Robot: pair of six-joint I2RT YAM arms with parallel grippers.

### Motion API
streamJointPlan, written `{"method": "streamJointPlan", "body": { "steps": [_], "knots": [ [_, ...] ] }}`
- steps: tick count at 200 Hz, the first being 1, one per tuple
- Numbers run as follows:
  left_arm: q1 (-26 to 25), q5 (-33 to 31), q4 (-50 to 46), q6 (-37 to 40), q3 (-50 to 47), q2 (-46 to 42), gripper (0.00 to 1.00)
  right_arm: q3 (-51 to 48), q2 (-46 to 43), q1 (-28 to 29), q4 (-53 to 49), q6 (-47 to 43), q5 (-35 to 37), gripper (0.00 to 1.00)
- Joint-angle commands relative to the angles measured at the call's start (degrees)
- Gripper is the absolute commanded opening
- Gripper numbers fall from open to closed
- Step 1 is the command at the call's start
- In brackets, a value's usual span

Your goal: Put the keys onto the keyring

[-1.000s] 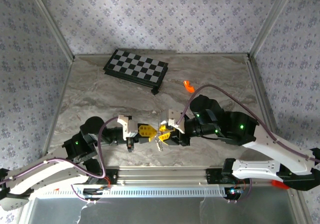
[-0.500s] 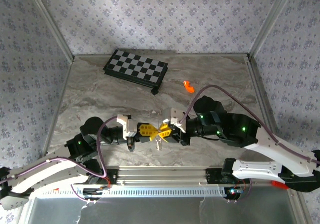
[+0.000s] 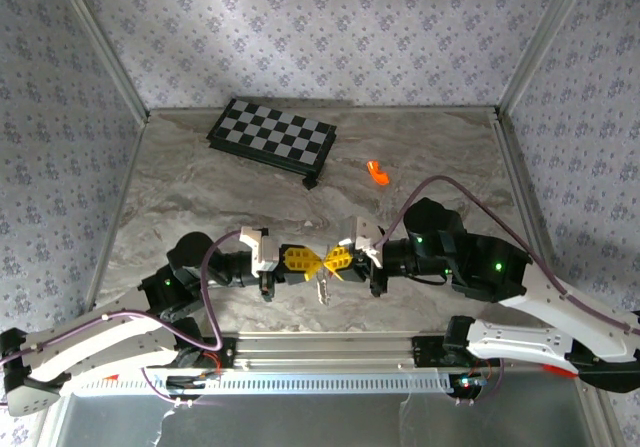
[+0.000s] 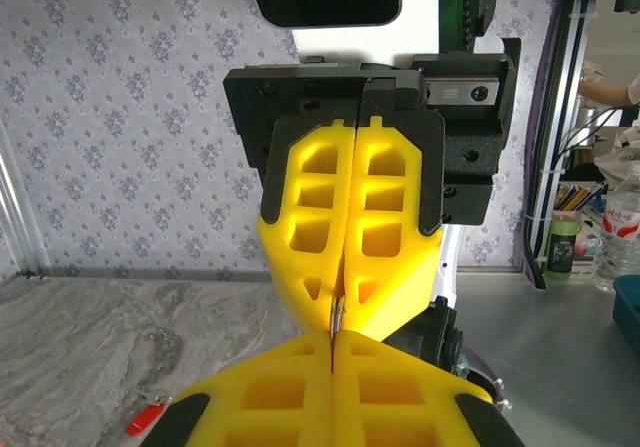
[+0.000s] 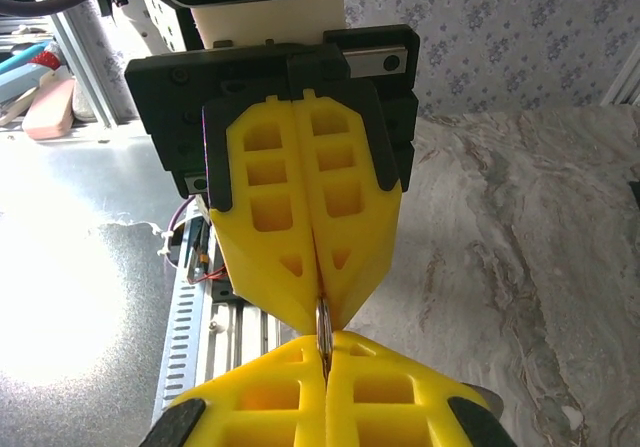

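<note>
Holding anything, those two tools? Mira asks.

Both are, Tom says. The left tool (image 3: 312, 261) and the right tool (image 3: 330, 261) meet tip to tip, high over the near middle of the worktop (image 3: 200, 197). Each has its fingers pressed fully together. The keyring (image 5: 322, 329) is pinched in both seams. It is a thin silver metal loop, seen edge-on, bridging the slight gap between the two sets of tips.

What are the fingers like?

Moulded yellow plastic wedges with square pockets, tapering to blunt points and mounted on black blocks.

Does anything hang from the loop?

From above, a pale silvery strand (image 3: 321, 289) dangles just under the meeting tips, toward the near edge. It is too small to tell chain from key.

So where are the keys?

I cannot tell. The left wrist camera shows a small reddish piece (image 4: 146, 417) with a shiny metal end. It lies flat on the grey marbled surface, off to one side of the tools.

And the rest?

A bright orange piece (image 3: 377, 172) lies well apart, farther back and to the right. A black-and-white chequered board (image 3: 272, 135) sits near the back wall, left of centre.
</note>
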Motion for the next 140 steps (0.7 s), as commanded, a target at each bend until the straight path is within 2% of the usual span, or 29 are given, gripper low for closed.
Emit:
{"method": "streamJointPlan", "body": {
  "steps": [1, 7, 21, 35, 66, 140],
  "knots": [
    [0.0, -0.6, -1.3, 0.7, 3.2, -0.4, 0.0, 1.0, 0.6, -0.3, -0.5, -0.8, 1.9, 0.0],
    [0.0, -1.5, -3.7, 1.5, 4.0, -0.4, 0.02, 1.3, 1.1, -0.2, -2.2, -1.5, 2.6, 0.0],
    [0.0, -3.8, -10.3, 3.6, 6.3, -0.1, 0.21, 5.5, 2.8, 0.1, -7.0, -3.5, 4.2, 0.0],
    [0.0, -5.3, -16.4, 5.4, 8.8, 0.5, 0.26, 8.3, 4.6, 0.2, -11.3, -5.5, 5.4, 0.0],
    [0.0, -6.0, -25.3, 7.7, 12.9, 2.5, 0.26, 13.5, 8.8, 0.5, -18.6, -8.9, 6.1, 0.0],
    [-0.1, -5.9, -23.6, 7.7, 12.7, 3.3, 0.2, 18.1, 13.0, 1.3, -22.0, -11.9, 3.3, 0.0]
  ]
}}
